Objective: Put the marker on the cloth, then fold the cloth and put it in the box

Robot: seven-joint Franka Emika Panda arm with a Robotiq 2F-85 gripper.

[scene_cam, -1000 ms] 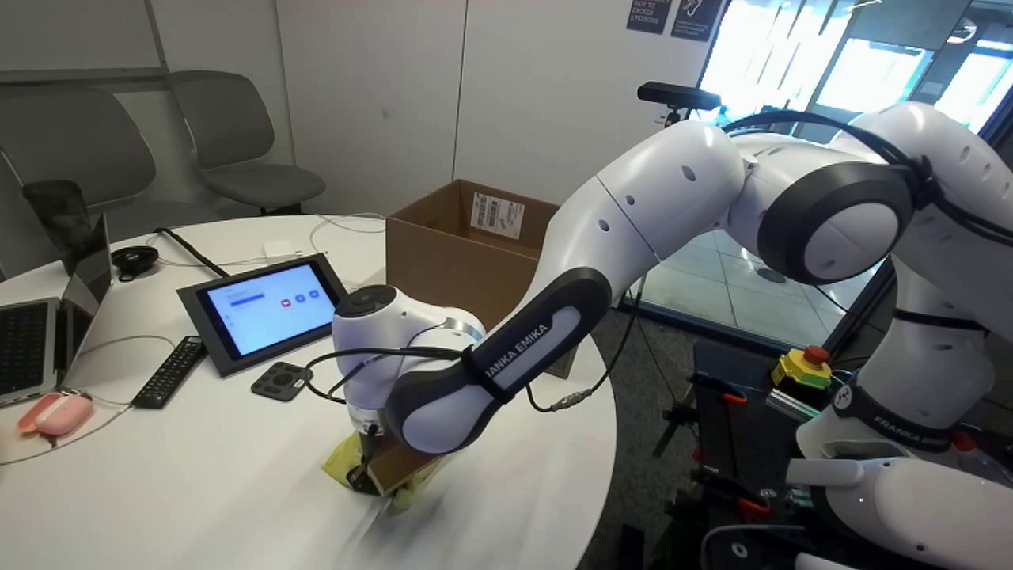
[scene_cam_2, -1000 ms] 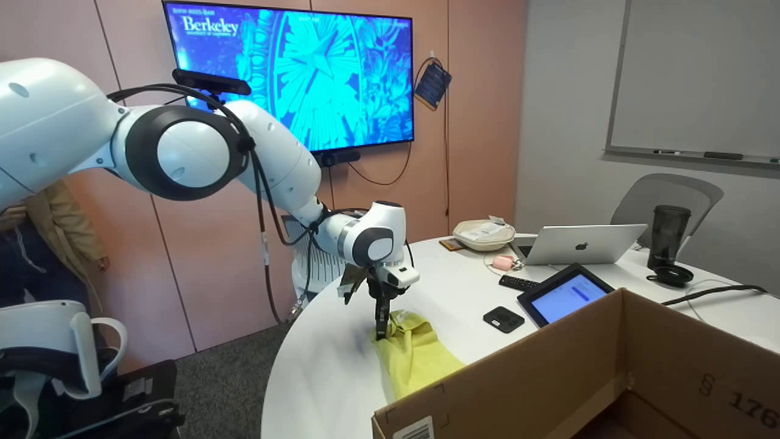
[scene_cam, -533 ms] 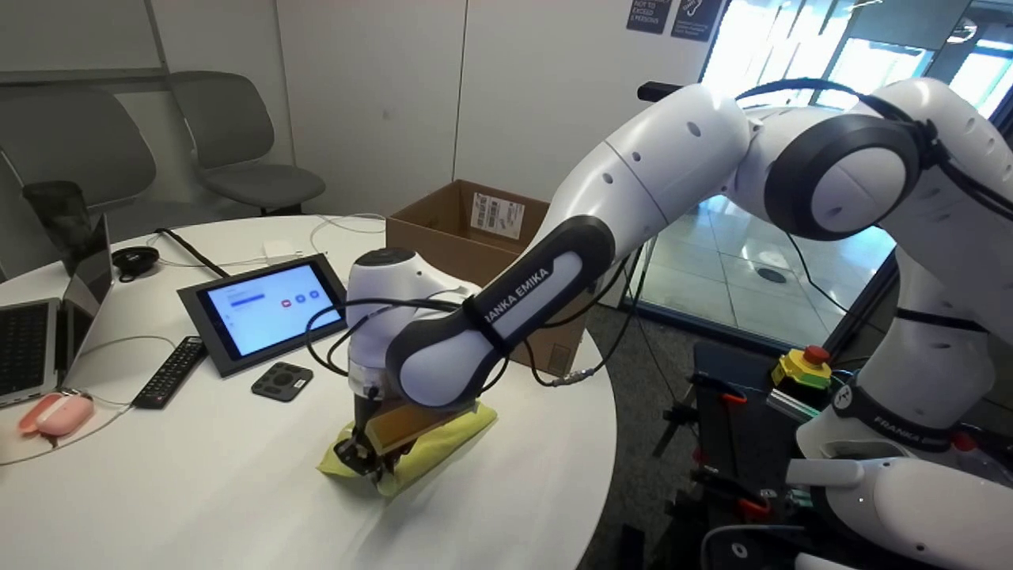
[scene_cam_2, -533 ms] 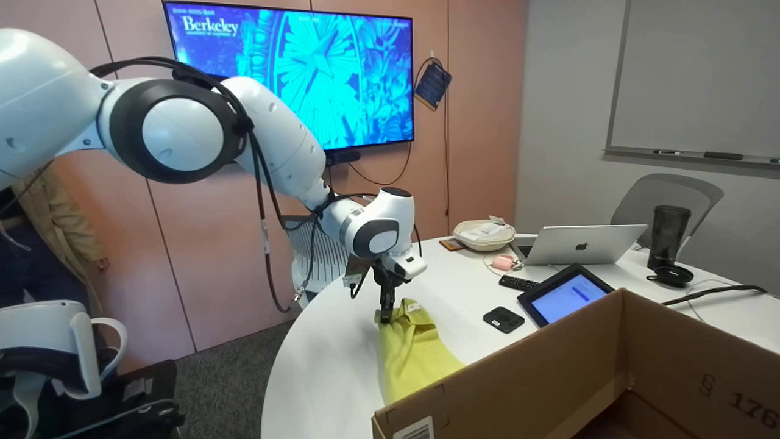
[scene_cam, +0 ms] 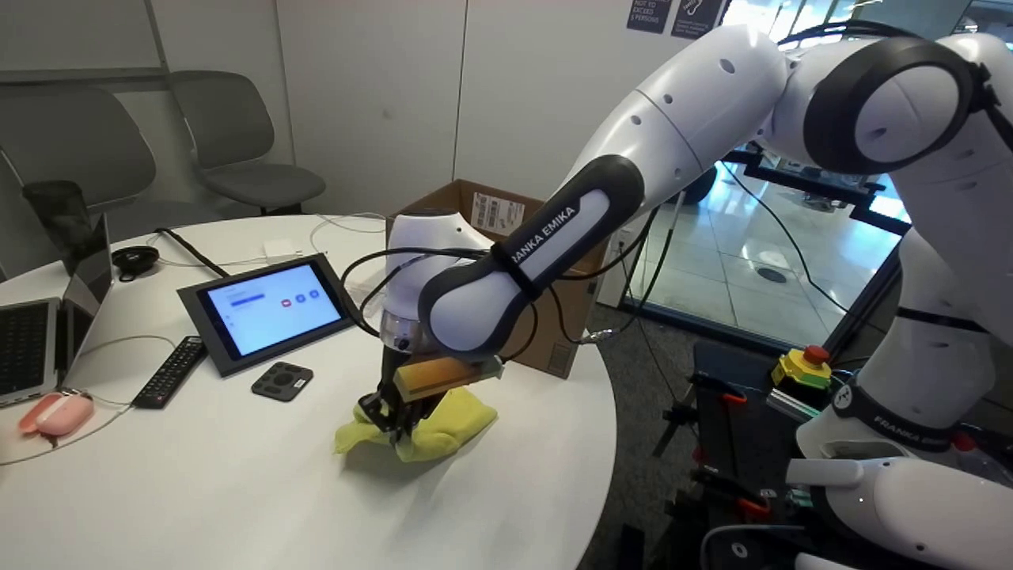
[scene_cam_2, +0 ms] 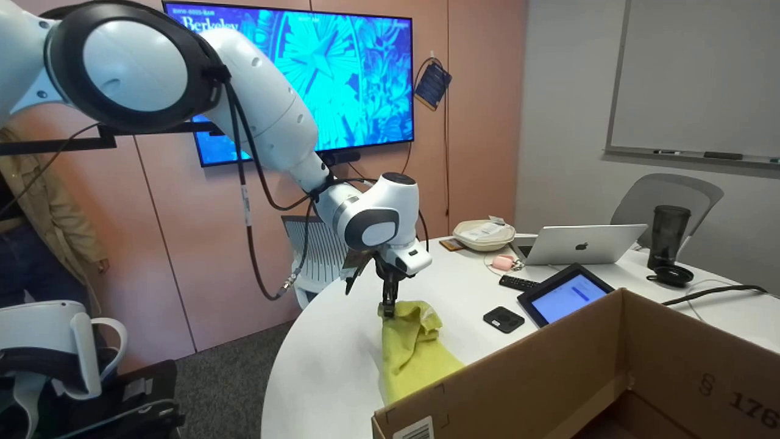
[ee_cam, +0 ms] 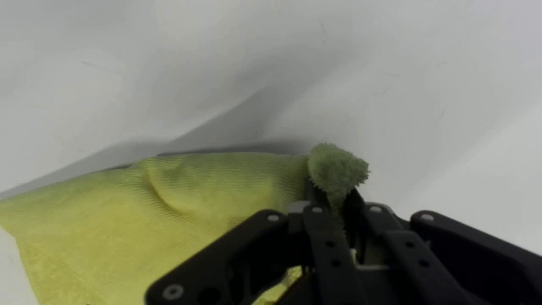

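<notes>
1. White table (scene_cam: 237, 491) under everything, laptop (scene_cam: 28, 344) at far left, remote (scene_cam: 168, 372) next, then tablet (scene_cam: 269, 309). Keep any sideways move clear of these.
2. Further right, gripper (ee_cam: 334, 197) pointing down, jaws nearly together on an edge of the cloth (ee_cam: 127, 228); in the wrist view, a small tuft poking out between. Hold that pinch firmly; avoid twisting or letting go early.
3. Just right of the grip, most of the cloth rumpled on the table, pinched end apparently raised above. Step in hand, by judgement: folding, seemingly incomplete. Carry the edge low over the resting part, without dragging it along. Lay down flat, then open slowly and back straight up.
4. Marker: not visible in any view, perhaps within the folds, impossible to tell. Move gently to guard against spilling it.
5. Farthest right on the table in both exterior views, box (scene_cam_2: 524, 372), open-topped, near the cloth but apart. Leave for after the fold; aim first for a compact bundle, likely easier to lower in whole.
</notes>
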